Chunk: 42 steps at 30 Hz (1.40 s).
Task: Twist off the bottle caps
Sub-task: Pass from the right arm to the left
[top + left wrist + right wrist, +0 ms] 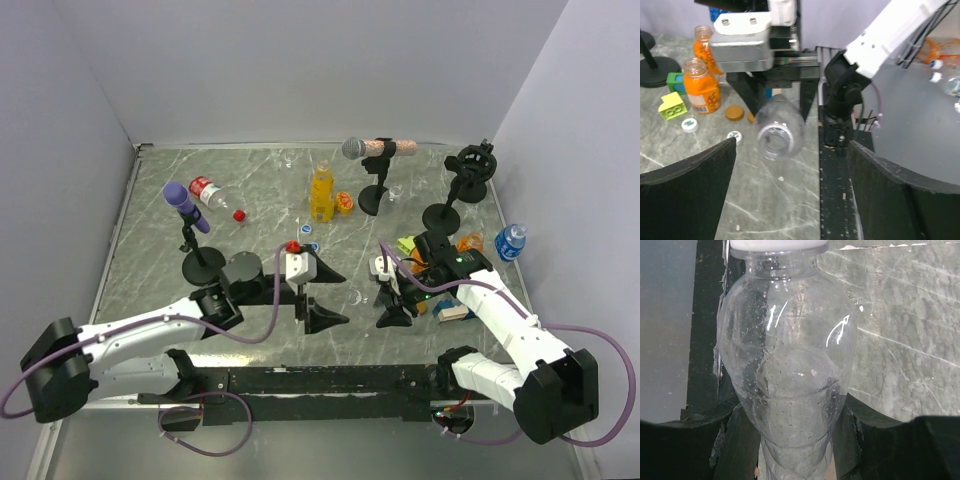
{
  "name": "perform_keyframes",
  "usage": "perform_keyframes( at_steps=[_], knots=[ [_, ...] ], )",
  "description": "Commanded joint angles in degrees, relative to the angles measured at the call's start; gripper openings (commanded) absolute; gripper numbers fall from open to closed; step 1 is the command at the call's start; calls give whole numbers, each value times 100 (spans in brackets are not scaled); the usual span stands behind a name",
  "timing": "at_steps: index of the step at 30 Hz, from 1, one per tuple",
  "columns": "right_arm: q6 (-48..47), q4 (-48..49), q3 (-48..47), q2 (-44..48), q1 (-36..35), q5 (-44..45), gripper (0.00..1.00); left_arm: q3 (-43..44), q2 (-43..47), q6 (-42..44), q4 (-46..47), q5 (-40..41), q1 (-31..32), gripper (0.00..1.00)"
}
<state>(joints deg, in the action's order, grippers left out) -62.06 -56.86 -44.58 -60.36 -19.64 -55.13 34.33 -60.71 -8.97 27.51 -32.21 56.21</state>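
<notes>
Right gripper [795, 440]: closed around the lower body of the clear bottle [790, 355], one finger on each side. The bottle is held off the table [250, 170], lying roughly level, in front of the right arm's base end.

Clear bottle: in the left wrist view its mouth points toward the left gripper [345, 299]. In the right wrist view a white cap shows at its neck end.

Left gripper: jaws spread wide and gripping nothing. It is level with the bottle's mouth and apart from it.

Caps, placed from the clear bottle:
- red cap [239, 214]: left and back, near a labelled bottle [205, 190] lying on its side
- pale cap [734, 135]: on the table just beside the bottle's mouth
- second pale cap [689, 124]: a little farther out on the same side

Other bottles, from the clear bottle:
- orange bottle [701, 92]: upright, mouth open, near the pale caps
- juice bottle [321, 192]: upright, well behind
- blue-labelled bottle [511, 242]: well off to the right

A brown disc [734, 113] lies between the orange bottle and the clear bottle. A yellow brick [672, 106] lies beyond the orange bottle
</notes>
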Motion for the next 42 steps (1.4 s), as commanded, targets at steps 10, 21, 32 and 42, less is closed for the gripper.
perform_keyframes(
  at_steps=[10,21,32,42],
  knots=[
    [-131,-18,-104,50,-31,-208,20,786,-828,422,-52,259,92,69],
    [-131,-18,-113,68,-31,-217,20,856,-881,563,-456,57,101,62],
    [-131,-9,-104,33,-31,-208,20,988,-1048,511,-527,-119,101,48],
    [-96,8,-113,33,-31,-199,21,1146,-1127,589,-904,-251,101,13]
  ],
)
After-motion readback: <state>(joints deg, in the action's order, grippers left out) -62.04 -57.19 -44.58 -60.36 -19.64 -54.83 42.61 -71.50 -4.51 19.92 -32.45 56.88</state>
